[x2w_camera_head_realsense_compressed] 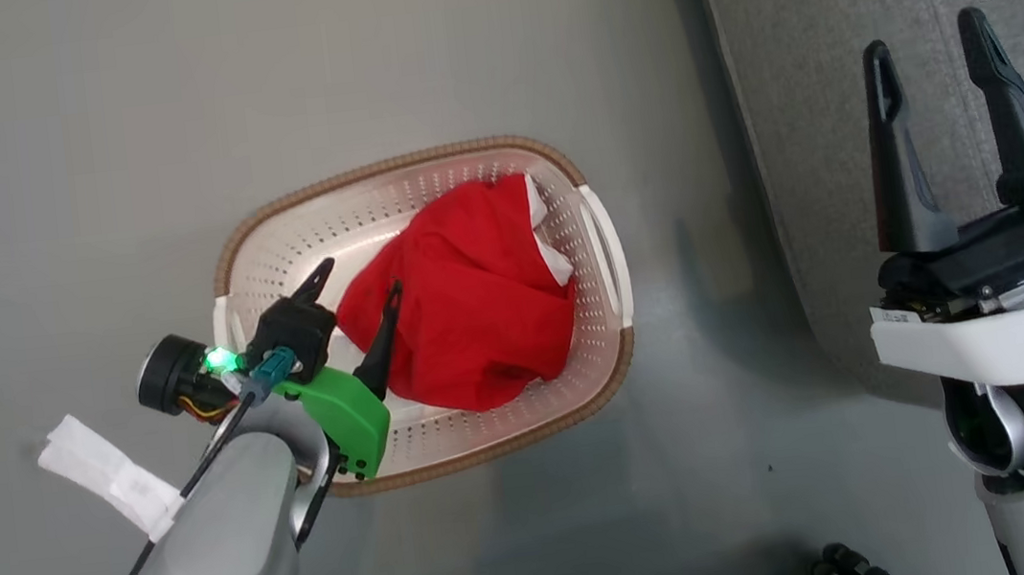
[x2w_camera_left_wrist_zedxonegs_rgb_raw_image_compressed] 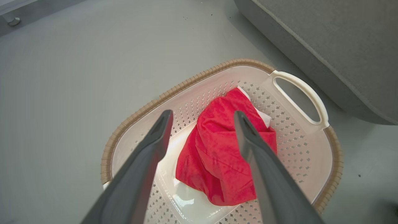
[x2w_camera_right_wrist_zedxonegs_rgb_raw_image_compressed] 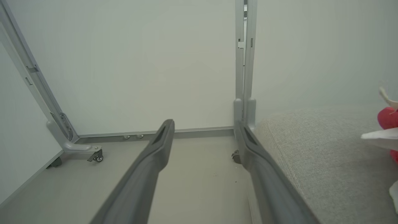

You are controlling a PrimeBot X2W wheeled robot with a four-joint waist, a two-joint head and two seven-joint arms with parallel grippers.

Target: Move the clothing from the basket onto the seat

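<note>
Clothing (x2w_camera_head_realsense_compressed: 466, 302) lay ungrasped in the basket (x2w_camera_head_realsense_compressed: 383, 172); a red piece (x2w_camera_right_wrist_zedxonegs_rgb_raw_image_compressed: 387, 118) seemingly sat on the seat (x2w_camera_head_realsense_compressed: 832, 48). Left gripper (x2w_camera_head_realsense_compressed: 360, 276), above the basket, and right gripper (x2w_camera_head_realsense_compressed: 925, 33) gaped wide, empty.

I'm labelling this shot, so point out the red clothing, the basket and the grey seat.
red clothing (x2w_camera_head_realsense_compressed: 466, 302), head view, middle of the bunched fabric.
basket (x2w_camera_head_realsense_compressed: 276, 247), head view, bare perforated inner wall.
grey seat (x2w_camera_head_realsense_compressed: 832, 48), head view, bare grey fabric.

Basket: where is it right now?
Head view, centre: the basket sits on the floor, left of the seat, clothing inside, with the open left gripper over it.
</note>
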